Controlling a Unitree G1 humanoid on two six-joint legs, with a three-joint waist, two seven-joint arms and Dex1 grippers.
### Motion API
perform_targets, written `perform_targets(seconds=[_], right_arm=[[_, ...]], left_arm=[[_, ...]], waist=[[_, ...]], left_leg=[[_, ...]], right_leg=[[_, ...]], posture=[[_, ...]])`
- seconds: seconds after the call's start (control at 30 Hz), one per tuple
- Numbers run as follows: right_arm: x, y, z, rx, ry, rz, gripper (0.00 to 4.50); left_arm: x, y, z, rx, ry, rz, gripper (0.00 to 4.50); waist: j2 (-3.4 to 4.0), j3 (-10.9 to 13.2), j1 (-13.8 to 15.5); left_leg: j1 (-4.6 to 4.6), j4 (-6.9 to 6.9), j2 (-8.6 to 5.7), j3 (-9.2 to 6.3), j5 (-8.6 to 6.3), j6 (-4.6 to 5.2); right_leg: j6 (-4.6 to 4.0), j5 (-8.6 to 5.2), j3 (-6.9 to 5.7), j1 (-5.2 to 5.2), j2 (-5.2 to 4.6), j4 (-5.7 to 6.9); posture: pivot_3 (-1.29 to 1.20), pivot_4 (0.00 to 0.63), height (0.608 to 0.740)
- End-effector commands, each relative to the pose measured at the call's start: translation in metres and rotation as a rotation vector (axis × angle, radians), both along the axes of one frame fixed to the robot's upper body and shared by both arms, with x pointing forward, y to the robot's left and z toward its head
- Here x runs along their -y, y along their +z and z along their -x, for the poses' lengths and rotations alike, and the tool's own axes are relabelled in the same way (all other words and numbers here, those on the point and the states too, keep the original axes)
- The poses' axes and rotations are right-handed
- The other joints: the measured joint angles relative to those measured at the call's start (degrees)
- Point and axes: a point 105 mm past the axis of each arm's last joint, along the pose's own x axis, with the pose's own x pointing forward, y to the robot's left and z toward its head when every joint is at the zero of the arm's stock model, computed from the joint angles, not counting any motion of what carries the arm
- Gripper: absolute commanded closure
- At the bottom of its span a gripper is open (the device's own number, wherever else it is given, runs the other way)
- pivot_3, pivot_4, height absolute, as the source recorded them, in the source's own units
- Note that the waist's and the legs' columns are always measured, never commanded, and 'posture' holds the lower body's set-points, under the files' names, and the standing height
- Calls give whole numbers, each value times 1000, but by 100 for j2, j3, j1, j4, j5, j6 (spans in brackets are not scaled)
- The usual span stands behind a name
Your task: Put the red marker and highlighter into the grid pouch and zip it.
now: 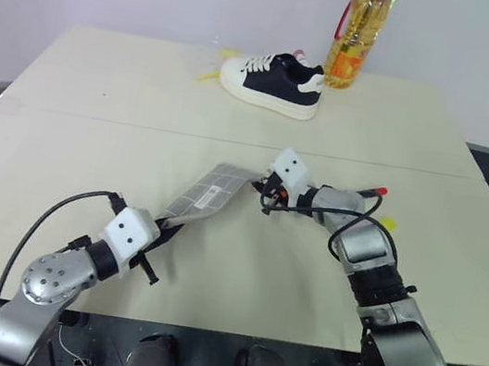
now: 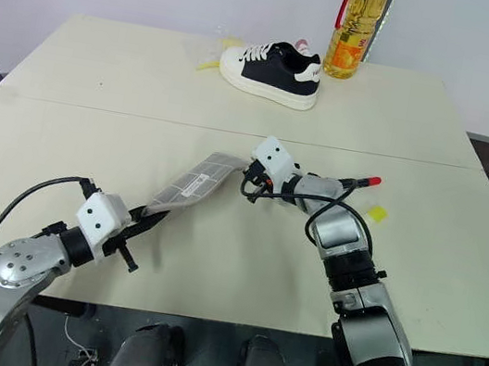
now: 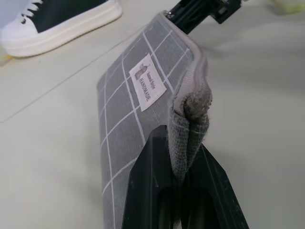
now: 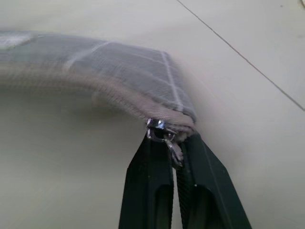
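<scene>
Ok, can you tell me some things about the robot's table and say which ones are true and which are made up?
1. The left gripper pinches one end of the grid pouch. True.
2. The right gripper is wide open above the pouch. False: it is shut at the pouch's other end, by the zipper pull.
3. A shoe stands at the far side of the table. True.
4. The bottle lies on its side. False: it stands upright beside the shoe.
5. The red marker lies on the table beyond the right arm. True.
</scene>
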Motion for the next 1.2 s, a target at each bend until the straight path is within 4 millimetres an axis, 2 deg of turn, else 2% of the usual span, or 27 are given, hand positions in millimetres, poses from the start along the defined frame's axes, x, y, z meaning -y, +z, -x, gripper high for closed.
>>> perform_targets(seconds=[0.03,0.17,0.27,0.37,0.5,0.53,0.6,0.73,1.0,1.2], right_arm=[[-18,14,15,60,91,24,4470],[-17,18,22,87,95,58,4470],[-5,20,12,103,16,81,4470],[6,21,2,129,-50,104,4470],[24,21,-12,99,-126,94,4470],[27,21,-14,94,-136,92,3776],[29,22,-17,74,-143,65,2936],[29,24,-17,38,-138,22,896],[34,24,-15,-80,-209,-68,896],[27,27,-8,-110,-190,-117,896]], left_arm=[[16,2,-11,43,11,20,4500],[39,1,-18,38,-4,92,4500],[51,5,-17,35,-23,144,4500],[48,4,-11,19,-29,150,4500],[33,0,0,-29,-28,140,4500],[30,0,1,-35,-27,137,4500],[23,1,5,-48,-23,129,4500],[15,2,6,-62,-14,112,4500],[17,7,-1,-30,12,118,4500],[20,6,-3,-30,1,116,4500]], waist=[[-1,-1,9],[-4,-3,11],[-8,-5,12],[-8,-5,-6],[-7,-5,-11],[-6,-4,-11],[-4,-3,-4],[-4,-3,-1],[-4,-3,3],[-3,-3,0]], left_leg=[[-1,0,-1,0,0,0],[-2,3,-2,0,0,0],[-2,4,-3,0,0,0],[0,4,-2,0,0,1],[1,3,0,0,0,0],[1,4,0,0,0,0],[1,4,1,0,0,0],[1,4,0,-2,0,0],[1,4,0,-2,0,0],[0,4,1,-2,0,0]], right_leg=[[0,0,0,0,0,0],[1,1,0,2,4,0],[2,1,0,1,8,1],[2,1,0,1,8,2],[2,1,0,0,9,2],[2,1,0,0,9,2],[2,1,0,0,9,2],[1,1,0,2,7,2],[2,1,0,2,6,2],[2,1,0,2,6,2]], posture=[[0,150,713],[0,150,713],[0,150,713],[0,150,713],[0,150,713],[0,150,713],[0,150,713],[0,150,713],[0,150,713],[0,150,713]])
